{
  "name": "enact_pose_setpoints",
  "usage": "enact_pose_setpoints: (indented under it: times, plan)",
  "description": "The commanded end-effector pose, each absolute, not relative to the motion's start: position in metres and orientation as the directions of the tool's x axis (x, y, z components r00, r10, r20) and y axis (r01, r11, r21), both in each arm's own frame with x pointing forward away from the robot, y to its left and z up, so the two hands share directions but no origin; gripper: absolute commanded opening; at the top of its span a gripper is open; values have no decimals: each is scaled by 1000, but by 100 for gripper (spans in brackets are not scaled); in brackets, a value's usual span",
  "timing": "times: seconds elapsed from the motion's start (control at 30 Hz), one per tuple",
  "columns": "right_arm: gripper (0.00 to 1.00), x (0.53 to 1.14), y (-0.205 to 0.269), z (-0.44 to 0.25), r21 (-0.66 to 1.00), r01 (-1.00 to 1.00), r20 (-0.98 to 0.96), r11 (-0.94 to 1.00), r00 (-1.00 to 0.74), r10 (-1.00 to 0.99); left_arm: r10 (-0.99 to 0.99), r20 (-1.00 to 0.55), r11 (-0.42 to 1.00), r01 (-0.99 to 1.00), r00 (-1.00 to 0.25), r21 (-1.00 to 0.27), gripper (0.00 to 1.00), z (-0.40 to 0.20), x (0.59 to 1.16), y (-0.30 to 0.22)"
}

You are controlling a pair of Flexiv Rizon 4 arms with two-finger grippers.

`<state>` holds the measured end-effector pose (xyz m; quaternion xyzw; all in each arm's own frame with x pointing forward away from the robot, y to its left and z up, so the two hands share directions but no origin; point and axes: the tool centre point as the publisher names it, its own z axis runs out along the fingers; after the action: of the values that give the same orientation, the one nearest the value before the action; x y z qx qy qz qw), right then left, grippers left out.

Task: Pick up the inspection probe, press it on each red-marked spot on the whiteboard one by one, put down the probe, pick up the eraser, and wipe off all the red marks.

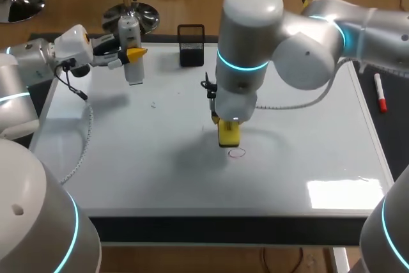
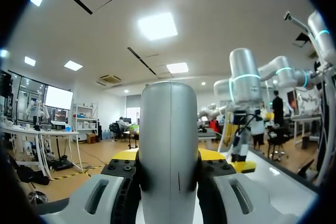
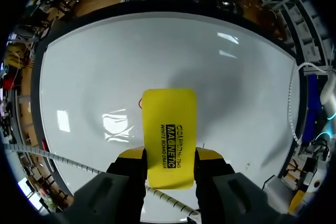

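Observation:
My left gripper [image 1: 134, 53] hangs above the whiteboard's [image 1: 160, 171] far left corner, shut on the grey-white inspection probe [image 1: 130, 43]. In the left wrist view the probe [image 2: 170, 129] stands as a grey cylinder between the yellow-tipped fingers [image 2: 124, 155]. My right arm reaches to the board's middle, its gripper [image 1: 229, 126] shut on the yellow eraser [image 1: 229, 135], which is just above the board. A small red ring mark [image 1: 236, 153] lies just in front of the eraser. In the right wrist view the eraser [image 3: 169, 135] covers most of the red mark [image 3: 140, 103], which peeks out at its edge.
A black mesh holder [image 1: 191, 45] stands at the board's far edge. A red marker [image 1: 380, 94] lies on the dark table to the right of the board. A white coiled cable [image 1: 80, 151] trails from my left arm over the board's left side.

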<state>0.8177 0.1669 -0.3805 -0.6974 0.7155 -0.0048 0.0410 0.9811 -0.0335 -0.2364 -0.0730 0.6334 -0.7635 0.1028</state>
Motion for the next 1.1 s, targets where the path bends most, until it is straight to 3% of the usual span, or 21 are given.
enact_pose_setpoints:
  times: [0.03,1.1]
  plan:
    - [0,809,172,-386,-51,-998,-43,22,-20,-999,-250,-21,-178,67,-968,-982,0,-236,981,-34]
    - [0,794,187,-397,-51,-999,-56,-15,18,-998,-250,-21,-178,67,-968,-982,0,-236,981,-34]
